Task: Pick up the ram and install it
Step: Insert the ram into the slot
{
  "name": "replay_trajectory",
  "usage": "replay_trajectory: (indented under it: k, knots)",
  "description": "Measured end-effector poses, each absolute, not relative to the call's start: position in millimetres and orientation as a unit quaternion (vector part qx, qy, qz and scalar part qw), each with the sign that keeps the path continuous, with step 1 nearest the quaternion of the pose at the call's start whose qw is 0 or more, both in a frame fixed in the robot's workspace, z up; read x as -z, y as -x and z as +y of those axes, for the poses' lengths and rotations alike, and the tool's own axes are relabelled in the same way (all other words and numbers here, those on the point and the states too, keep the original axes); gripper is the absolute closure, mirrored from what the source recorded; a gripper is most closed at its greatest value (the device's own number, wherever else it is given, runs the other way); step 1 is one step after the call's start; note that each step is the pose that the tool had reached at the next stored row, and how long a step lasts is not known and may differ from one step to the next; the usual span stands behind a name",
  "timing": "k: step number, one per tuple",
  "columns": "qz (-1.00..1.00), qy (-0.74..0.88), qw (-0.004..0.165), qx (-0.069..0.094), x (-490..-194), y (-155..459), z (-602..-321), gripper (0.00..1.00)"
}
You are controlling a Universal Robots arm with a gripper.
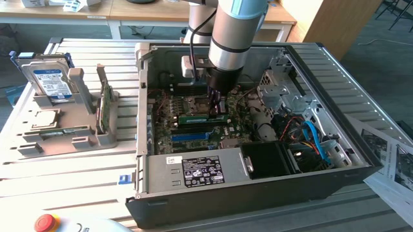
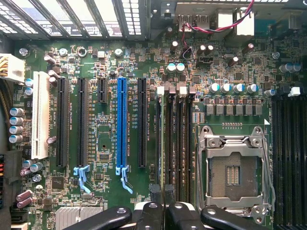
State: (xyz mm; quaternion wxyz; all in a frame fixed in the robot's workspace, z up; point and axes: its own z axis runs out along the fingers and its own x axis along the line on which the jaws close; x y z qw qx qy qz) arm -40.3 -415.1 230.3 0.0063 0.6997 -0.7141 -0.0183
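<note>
Working inside the open PC case [image 1: 258, 193], over the motherboard [image 2: 105, 143]. Pinching the ram [image 1: 197, 118] with the hand [image 1: 216, 112], fingers [image 2: 152, 213] pressed close together on the stick's top edge. Holding the ram level and lengthwise along the memory slots [image 2: 184, 143], just beside the CPU socket [image 2: 235, 167], on the socket's side facing the blue slot [image 2: 121, 124]. Sitting directly under the hand, touching it. Can't tell whether fully seated in its slot.
</note>
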Motion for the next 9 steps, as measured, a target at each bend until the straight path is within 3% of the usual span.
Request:
replay_trajectory:
  k: [9]
  knots:
    - [-0.713,-0.701,0.006,0.018,-230.4,39.7,-415.1,0.88]
